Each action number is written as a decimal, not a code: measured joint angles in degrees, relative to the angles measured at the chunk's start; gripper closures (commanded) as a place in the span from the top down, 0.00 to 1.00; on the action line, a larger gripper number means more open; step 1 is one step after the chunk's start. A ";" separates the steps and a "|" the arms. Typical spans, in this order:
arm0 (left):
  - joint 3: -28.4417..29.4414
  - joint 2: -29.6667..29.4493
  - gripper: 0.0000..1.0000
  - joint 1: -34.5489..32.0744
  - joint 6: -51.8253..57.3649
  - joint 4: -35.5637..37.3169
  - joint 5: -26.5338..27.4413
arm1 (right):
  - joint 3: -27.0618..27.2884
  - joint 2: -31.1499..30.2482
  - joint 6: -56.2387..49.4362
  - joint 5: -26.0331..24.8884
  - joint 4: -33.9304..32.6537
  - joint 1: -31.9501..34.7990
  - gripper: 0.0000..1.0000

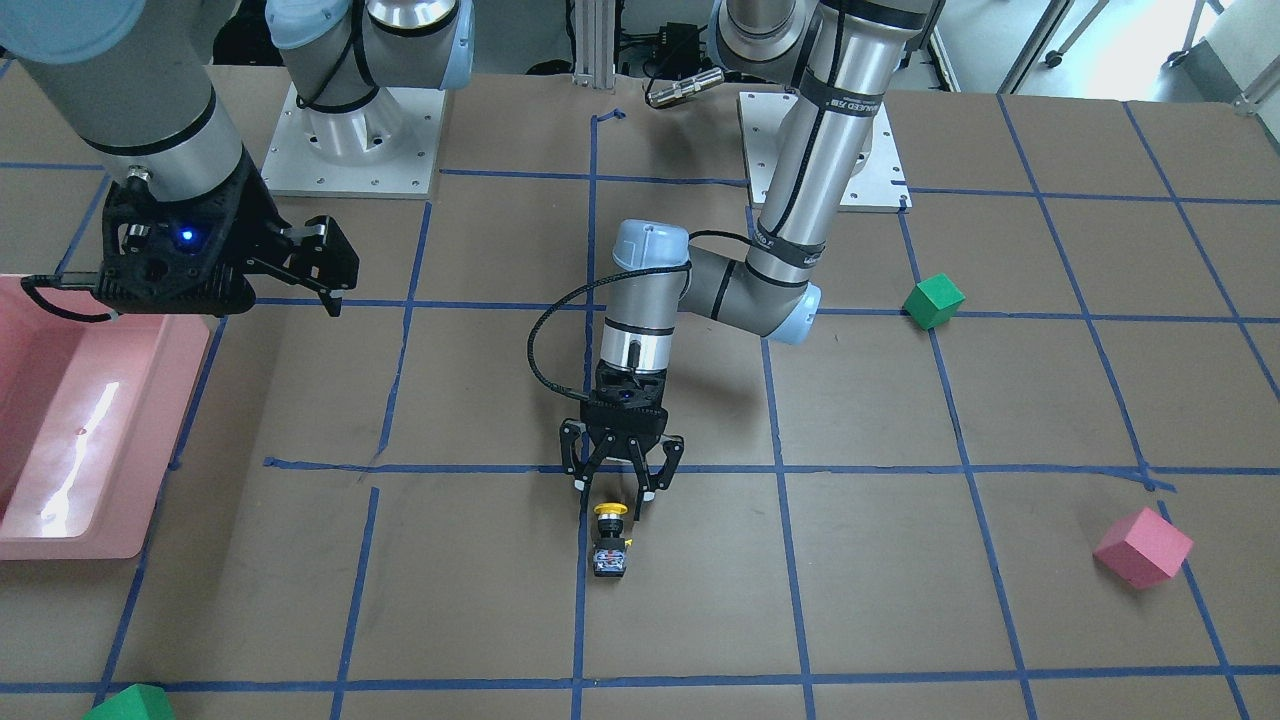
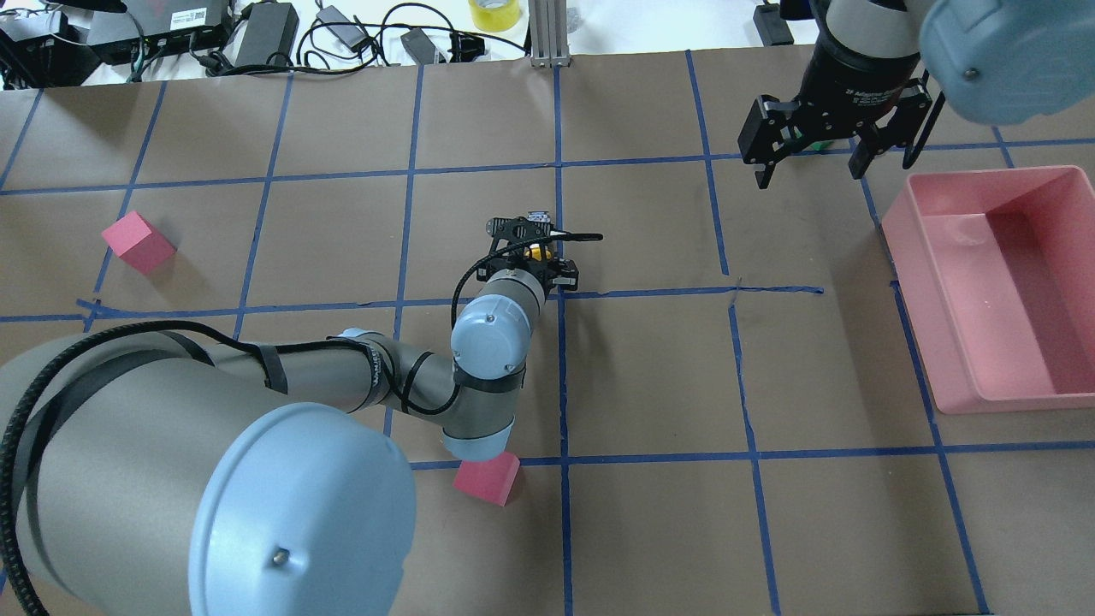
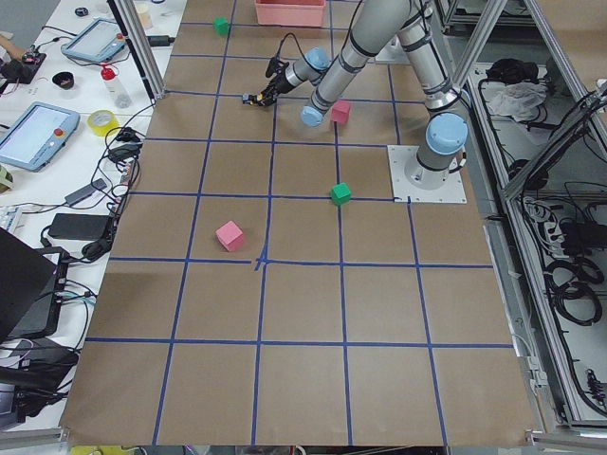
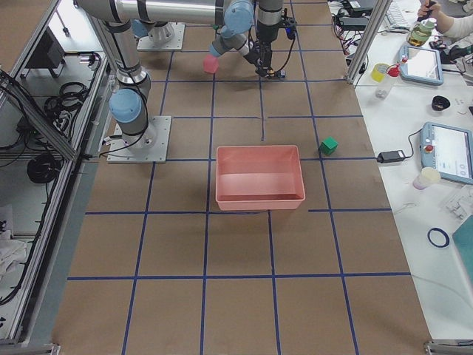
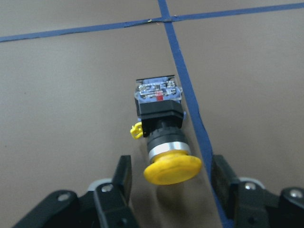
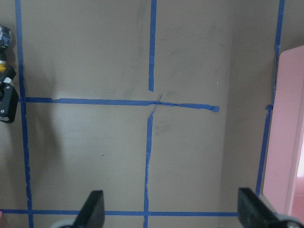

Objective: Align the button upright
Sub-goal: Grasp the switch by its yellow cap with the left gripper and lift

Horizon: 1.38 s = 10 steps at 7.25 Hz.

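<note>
the button [image 5: 161, 130] lies on its side on the table [image 1: 900, 600] beside a blue tape line [image 5: 190, 95], its yellow cap between the left gripper's [image 1: 617, 490] spread fingers without touching them. the right gripper [image 2: 808, 167] hangs wide open near the pink bin [image 2: 912, 299].

A robotics lab: tape-gridded table [image 3: 303, 398], teach pendants [image 3: 38, 136] alongside (cables [image 2: 402, 17] everywhere), aluminium frame posts [image 3: 134, 47].

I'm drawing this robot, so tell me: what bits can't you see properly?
- Overhead view: the button is mostly hidden by the left gripper; only some yellow and the end of its body show.
- Overhead view: one pink cube is partly hidden by the left arm's elbow.
- Front-facing view: a green cube is cut off by the bottom edge.
- Exterior left view: the button is too small.
</note>
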 measured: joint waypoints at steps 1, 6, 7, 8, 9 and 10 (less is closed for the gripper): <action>-0.02 0.01 0.08 0.00 0.00 -0.04 0.06 | 0.00 0.00 0.00 -0.05 0.00 -0.01 1.00; 3.39 3.36 0.10 0.00 -0.73 -6.27 -0.15 | 0.00 0.00 0.00 -0.05 0.00 -0.04 1.00; 5.93 5.28 0.10 0.03 -0.64 -14.61 -0.17 | 0.00 0.00 0.00 -0.04 0.00 -0.04 1.00; 8.67 7.55 0.10 0.19 -0.63 -25.61 -0.35 | 0.00 -0.01 0.02 -0.07 0.00 -0.04 1.00; 11.90 9.97 0.10 0.94 -0.66 -36.97 -0.90 | 0.00 -0.01 0.12 -0.10 0.01 -0.04 1.00; 15.52 12.40 0.10 2.41 -0.71 -48.31 -2.42 | 0.00 -0.01 0.25 -0.14 0.03 -0.04 1.00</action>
